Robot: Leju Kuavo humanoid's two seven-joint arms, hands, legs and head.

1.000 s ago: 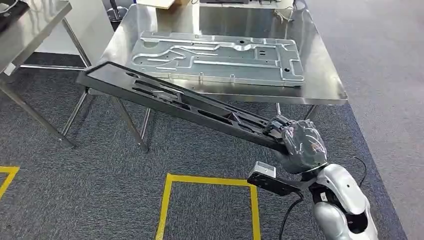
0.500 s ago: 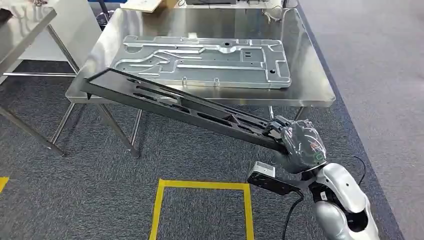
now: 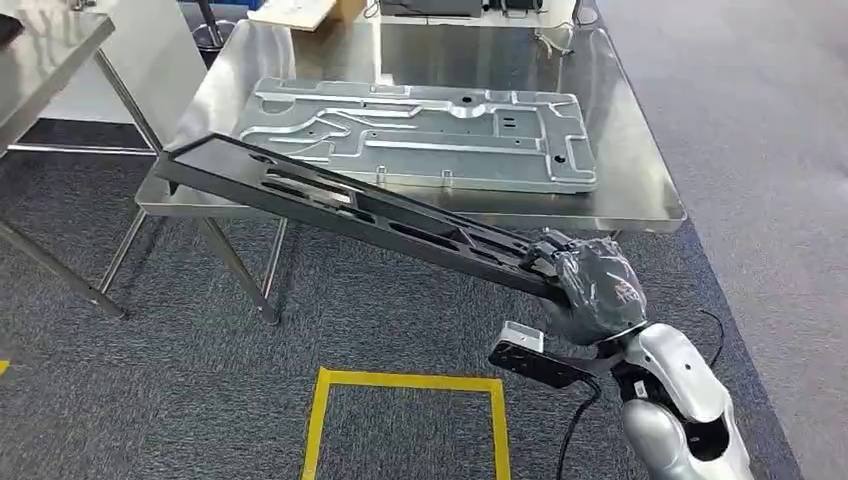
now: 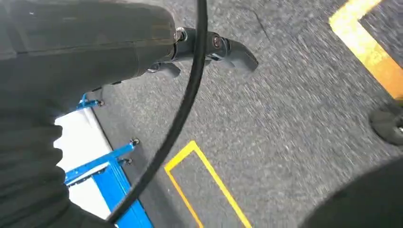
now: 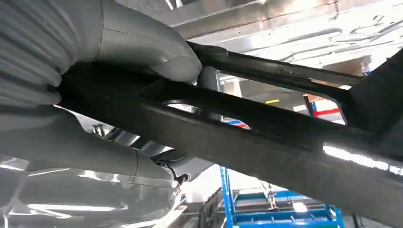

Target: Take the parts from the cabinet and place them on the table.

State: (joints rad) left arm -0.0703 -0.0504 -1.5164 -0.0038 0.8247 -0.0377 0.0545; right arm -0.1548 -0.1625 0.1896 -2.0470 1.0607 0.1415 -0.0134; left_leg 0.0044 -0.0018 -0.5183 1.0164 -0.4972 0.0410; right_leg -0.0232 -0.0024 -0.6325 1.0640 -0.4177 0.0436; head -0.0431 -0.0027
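My right hand grips the near end of a long black slotted part, which slants up and to the left, its far end over the front left corner of the steel table. A silver stamped metal plate lies flat on that table. Up close in the right wrist view, the grey thumb and the fingers clamp the black part from both sides. My left hand hangs over the carpet with its dark fingers extended and nothing in them.
A second steel table stands at the far left. A yellow tape square marks the grey carpet in front of me. A cardboard box sits at the table's far edge. A blue frame stands on the floor.
The whole picture has shifted, so the camera has moved; the yellow square now sits lower in the view. My right hand still holds the black part the same way.
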